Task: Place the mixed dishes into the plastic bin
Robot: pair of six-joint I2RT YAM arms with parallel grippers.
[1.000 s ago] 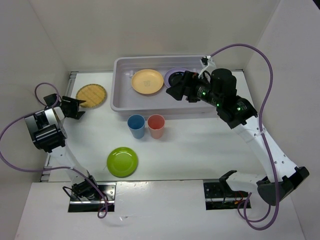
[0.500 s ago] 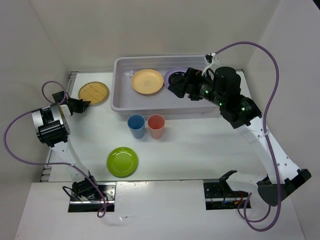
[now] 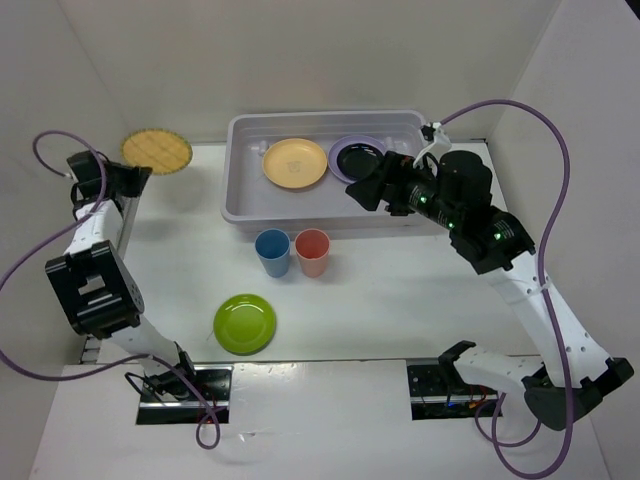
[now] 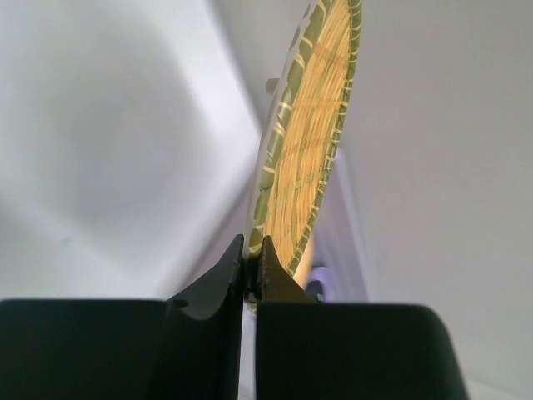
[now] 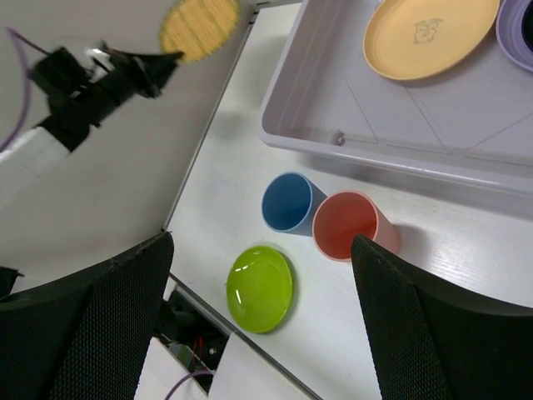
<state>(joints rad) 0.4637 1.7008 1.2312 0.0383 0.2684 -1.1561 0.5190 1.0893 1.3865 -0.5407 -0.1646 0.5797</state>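
The left gripper [image 4: 251,246] is pressed together on the rim of the woven disc [image 3: 157,151], pinching its near edge. The disc is in the air, clear of the table [image 3: 400,290], off the far-left corner and in front of the back wall. In the left wrist view it stands almost edge-on above the jaws, which leave only a thin slit for the rim.

The right gripper [image 3: 360,187] hangs above the right half of the bin [image 3: 236,170] with its fingers spread wide and nothing between them.

The bin sits along the far edge of the table, at the middle. Inside it the orange plate [image 3: 295,163] lies flat left of centre. Just to its right is the lilac plate [image 3: 332,160] with the black plate [image 3: 358,157] lying in it, both partly hidden by the right gripper.

In front of the bin's near wall the blue cup [image 3: 272,250] and the coral cup [image 3: 312,250] stand upright, mouths up, side by side — blue on the left, and in the right wrist view they seem to touch. The green plate [image 3: 245,323] lies flat near the table's near edge, left of centre, well apart from the cups.
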